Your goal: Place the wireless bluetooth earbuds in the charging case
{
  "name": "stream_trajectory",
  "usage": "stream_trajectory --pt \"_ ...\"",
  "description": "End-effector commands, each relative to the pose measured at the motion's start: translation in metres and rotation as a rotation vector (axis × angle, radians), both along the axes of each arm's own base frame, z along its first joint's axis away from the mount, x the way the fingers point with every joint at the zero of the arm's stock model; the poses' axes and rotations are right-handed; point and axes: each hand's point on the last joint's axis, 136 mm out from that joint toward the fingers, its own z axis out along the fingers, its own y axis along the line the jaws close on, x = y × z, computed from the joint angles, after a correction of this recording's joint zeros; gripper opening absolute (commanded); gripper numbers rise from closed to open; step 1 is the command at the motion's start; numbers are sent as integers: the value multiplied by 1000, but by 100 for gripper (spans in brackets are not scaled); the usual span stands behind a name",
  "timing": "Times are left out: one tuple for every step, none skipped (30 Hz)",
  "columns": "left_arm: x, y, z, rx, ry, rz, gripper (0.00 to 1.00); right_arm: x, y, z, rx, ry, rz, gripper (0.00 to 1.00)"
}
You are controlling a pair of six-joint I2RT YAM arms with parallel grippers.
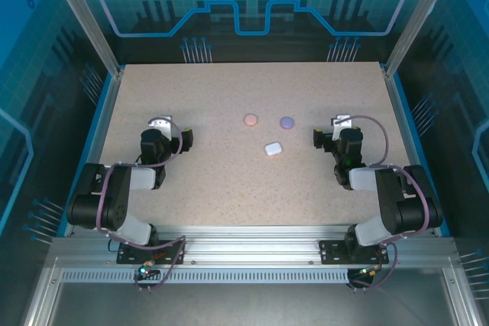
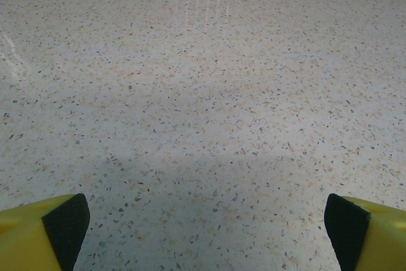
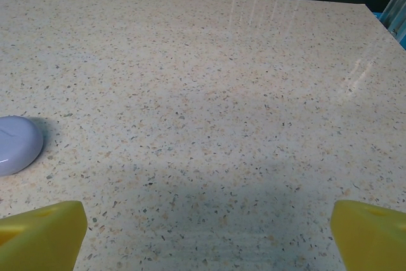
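Three cases are out near the middle of the table (image 1: 191,97). The pink case (image 1: 250,120) and purple case (image 1: 286,122) lie side by side, near each other but not touching. The white case (image 1: 273,149) is on my side of them, close to the purple one and turned at a slant. From above all three look shut, and I can't tell whether the earbuds are inside.

My right gripper (image 1: 315,139) is low over the table, to the right of the cases and apart from all of them. The purple and white cases are its nearest neighbours. On that wrist camera the right gripper (image 3: 209,226) is spread wide, with a yellow finger (image 3: 44,230) in each bottom corner and nothing in its grasp, only bare speckled table between. The purple case (image 3: 16,144) lies on the table at the left edge of the view, ahead of my left-hand finger and clear of it.

My left gripper (image 1: 186,140) is on the other side, well apart from the cases, with the pink one nearest. Its own camera shows the left gripper (image 2: 206,223) spread just as wide and released. The black pads (image 2: 63,223) face each other across bare table.
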Motion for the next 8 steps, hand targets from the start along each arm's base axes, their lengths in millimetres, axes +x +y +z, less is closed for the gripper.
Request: stream_trajectory --pt "2 -2 4 -23 -8 -11 99 3 -1 2 15 -11 7 100" --pt "3 -2 5 -23 -9 -10 99 3 -1 3 14 -14 7 100" --pt "2 -1 4 -23 -6 -9 99 4 -1 3 16 -14 8 100" --pt "2 -1 4 -23 -7 -9 99 3 -1 3 16 -15 8 100" --pt "2 -1 4 -24 -8 -9 99 3 -1 3 15 -16 9 100" --pt "2 -2 4 -23 -8 -10 99 3 -1 3 16 -18 9 100" --pt "2 -1 4 -23 -7 -8 99 3 -1 3 16 -17 11 100" --pt "2 -1 4 -23 -8 -8 99 3 -1 3 15 -18 11 100"
